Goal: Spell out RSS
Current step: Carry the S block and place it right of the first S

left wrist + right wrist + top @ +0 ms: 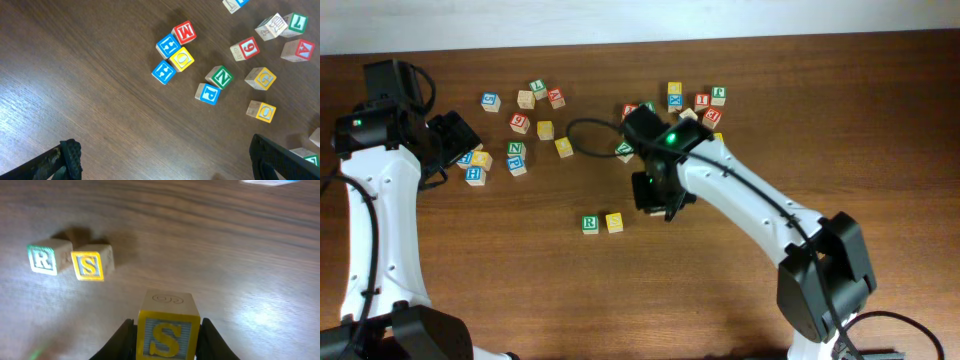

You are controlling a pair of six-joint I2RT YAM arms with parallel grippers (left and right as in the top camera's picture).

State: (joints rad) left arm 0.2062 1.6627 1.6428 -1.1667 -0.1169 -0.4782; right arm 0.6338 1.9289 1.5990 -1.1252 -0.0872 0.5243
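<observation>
Right wrist: S block (168,327) in hand (167,341)

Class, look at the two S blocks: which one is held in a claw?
The gripped S block, clamped in the right claw and nearest its wrist camera. The other S block sits on the table beside the R block.

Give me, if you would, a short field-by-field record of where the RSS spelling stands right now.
row so far: R block and first S block side by side on the table
right tool: shut on second S block, to the right of the row in the overhead view
left tool: open, empty, near the spare blocks
left to do: second S block not yet set beside the first S block
</observation>
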